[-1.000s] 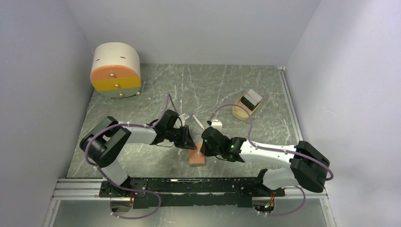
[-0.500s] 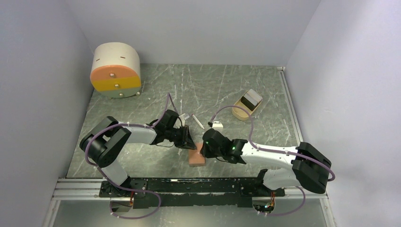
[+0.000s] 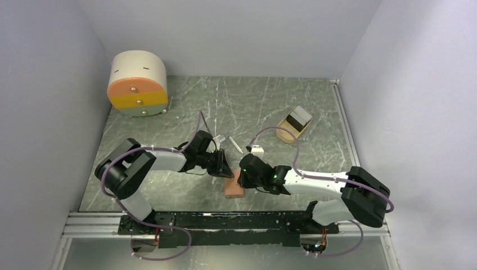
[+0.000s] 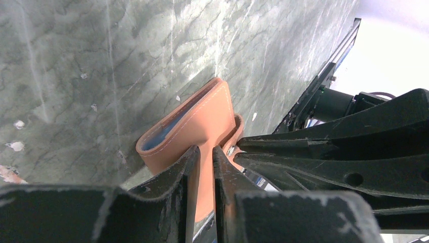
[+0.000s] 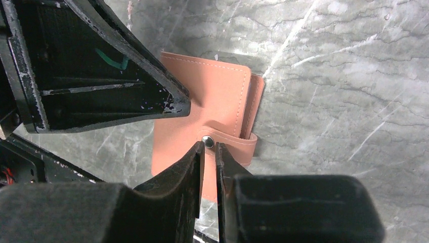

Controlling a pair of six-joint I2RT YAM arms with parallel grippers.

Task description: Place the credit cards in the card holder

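A tan leather wallet-style card holder (image 3: pixel 234 189) lies near the table's front edge. It has a snap strap (image 5: pixel 238 143), and a blue edge shows inside it (image 4: pixel 164 132). My left gripper (image 3: pixel 224 169) is shut, its tips on the wallet's top face (image 4: pixel 206 148). My right gripper (image 3: pixel 243 178) is shut, its tips at the snap button (image 5: pixel 208 147). A black card with a white band (image 3: pixel 299 117) stands in a tan wooden tray (image 3: pixel 286 134) at the back right. No loose card shows near the grippers.
A thin white pen-like stick (image 3: pixel 235 144) and a small white block (image 3: pixel 257 149) lie just behind the grippers. A round cream and orange drawer box (image 3: pixel 138 83) stands at the back left. White walls close in the table on three sides.
The right arm has edged slightly left and lower over the wallet. The left arm and the wallet have not visibly moved.
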